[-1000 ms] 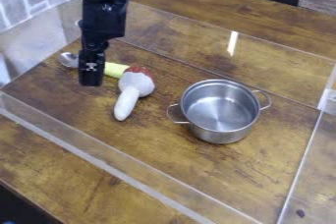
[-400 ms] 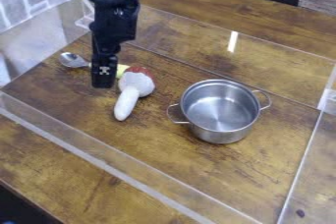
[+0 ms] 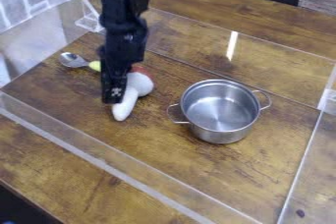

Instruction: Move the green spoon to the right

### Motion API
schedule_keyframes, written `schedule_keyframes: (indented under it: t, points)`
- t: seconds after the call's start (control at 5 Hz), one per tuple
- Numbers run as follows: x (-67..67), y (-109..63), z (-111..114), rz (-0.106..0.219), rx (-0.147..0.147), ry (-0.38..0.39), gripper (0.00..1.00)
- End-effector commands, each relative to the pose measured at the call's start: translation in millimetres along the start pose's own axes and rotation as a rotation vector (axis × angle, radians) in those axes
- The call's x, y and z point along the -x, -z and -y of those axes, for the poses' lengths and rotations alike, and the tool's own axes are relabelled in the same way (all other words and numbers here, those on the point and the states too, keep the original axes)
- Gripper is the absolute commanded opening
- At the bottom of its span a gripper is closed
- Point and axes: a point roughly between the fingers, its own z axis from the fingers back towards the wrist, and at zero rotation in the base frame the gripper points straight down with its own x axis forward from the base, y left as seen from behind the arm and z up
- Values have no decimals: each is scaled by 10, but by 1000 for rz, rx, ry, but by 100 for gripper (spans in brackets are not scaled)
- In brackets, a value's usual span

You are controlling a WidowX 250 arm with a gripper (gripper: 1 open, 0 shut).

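A clear plastic wall (image 3: 79, 154) runs along the near edge of the wooden table (image 3: 250, 184), and its glare softens everything behind it. Just past it, right of centre, stands the steel pot (image 3: 219, 109), upright, with a small handle on each side; its inside looks bare.

Left of the pot, apart from it, lies the white mushroom-shaped toy (image 3: 126, 101), stem toward the near side and reddish tip on the far side. The black gripper (image 3: 116, 94) points straight down over the toy's far-left part and covers some of it. Its fingertips merge into one dark shape against the toy, so I cannot tell whether the fingers are spread, clenched or grasping anything.

The green spoon (image 3: 79, 62) lies on the table further back and to the left, its silver bowl at the far-left end. Only a short yellow-green stretch of the handle shows before the arm hides the rest, and whether the gripper touches it is unclear.

The arm is cut off at the top edge.
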Motion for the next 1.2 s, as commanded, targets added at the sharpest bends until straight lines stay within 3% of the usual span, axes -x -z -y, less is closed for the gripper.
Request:
schedule_keyframes:
  t: [0.0, 0.6, 1.0]
  points:
    - [26, -232, -178, 31, -54, -49, 0]
    - [162, -77, -452, 51, -19, -112, 0]
    - [256, -75, -418, 68, 29, -212, 0]
